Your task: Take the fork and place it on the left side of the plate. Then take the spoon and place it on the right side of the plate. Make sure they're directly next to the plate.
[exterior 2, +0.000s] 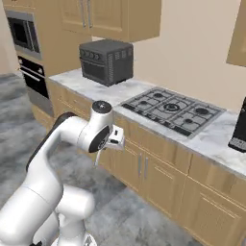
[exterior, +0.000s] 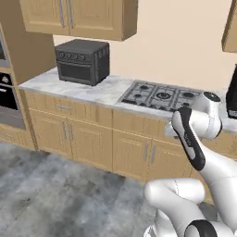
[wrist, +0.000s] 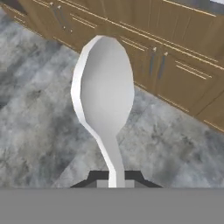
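The tool (wrist: 116,180) is clamped on the handle of the pale spoon (wrist: 104,94), whose rounded bowl juts out ahead of the fingertips above the grey stone floor (wrist: 39,131), in front of the wooden cabinet doors (wrist: 170,65). From the right base camera, the spoon (exterior 2: 98,156) hangs below the wrist, near the counter (exterior 2: 214,139) with the gas hob (exterior 2: 173,110).

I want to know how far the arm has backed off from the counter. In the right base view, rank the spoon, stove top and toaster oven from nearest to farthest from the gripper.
1. spoon: held in the gripper, hanging below it.
2. stove top: on the counter, to the right.
3. toaster oven: far back, at the counter's left end.
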You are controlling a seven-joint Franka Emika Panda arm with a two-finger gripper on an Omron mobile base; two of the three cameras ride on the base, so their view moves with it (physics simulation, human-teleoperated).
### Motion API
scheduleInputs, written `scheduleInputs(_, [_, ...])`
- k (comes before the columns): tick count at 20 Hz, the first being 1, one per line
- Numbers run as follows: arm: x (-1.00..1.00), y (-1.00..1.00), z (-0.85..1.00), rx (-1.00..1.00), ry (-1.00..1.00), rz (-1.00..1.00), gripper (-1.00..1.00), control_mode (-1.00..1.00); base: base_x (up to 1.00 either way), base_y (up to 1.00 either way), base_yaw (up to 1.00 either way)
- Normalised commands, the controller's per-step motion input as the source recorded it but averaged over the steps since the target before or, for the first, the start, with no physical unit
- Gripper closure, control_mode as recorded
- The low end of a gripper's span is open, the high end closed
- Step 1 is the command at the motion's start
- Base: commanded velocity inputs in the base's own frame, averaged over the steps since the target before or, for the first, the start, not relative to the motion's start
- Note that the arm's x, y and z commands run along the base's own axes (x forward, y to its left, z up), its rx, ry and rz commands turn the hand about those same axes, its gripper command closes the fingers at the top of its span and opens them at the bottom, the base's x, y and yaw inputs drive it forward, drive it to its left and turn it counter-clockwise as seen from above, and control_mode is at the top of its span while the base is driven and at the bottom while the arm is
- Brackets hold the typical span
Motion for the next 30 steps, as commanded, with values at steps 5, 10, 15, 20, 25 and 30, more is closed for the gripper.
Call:
scheduleInputs(5, [0.0,0.0,0.0,0.0,0.0,0.0,1.0,1.0,-0.02,0.4,0.91])
scheduleInputs(10, [0.0,0.0,0.0,0.0,0.0,0.0,1.0,1.0,-0.17,0.27,1.0])
scheduleInputs(15, [0.0,0.0,0.0,0.0,0.0,0.0,1.0,1.0,-0.23,0.28,1.0])
scheduleInputs(20, [0.0,0.0,0.0,0.0,0.0,0.0,1.0,1.0,-0.22,0.42,1.0])
scheduleInputs(25, [0.0,0.0,0.0,0.0,0.0,0.0,1.0,1.0,0.01,0.44,0.91])
scheduleInputs(30, [0.0,0.0,0.0,0.0,0.0,0.0,1.0,1.0,0.53,0.4,0.78])
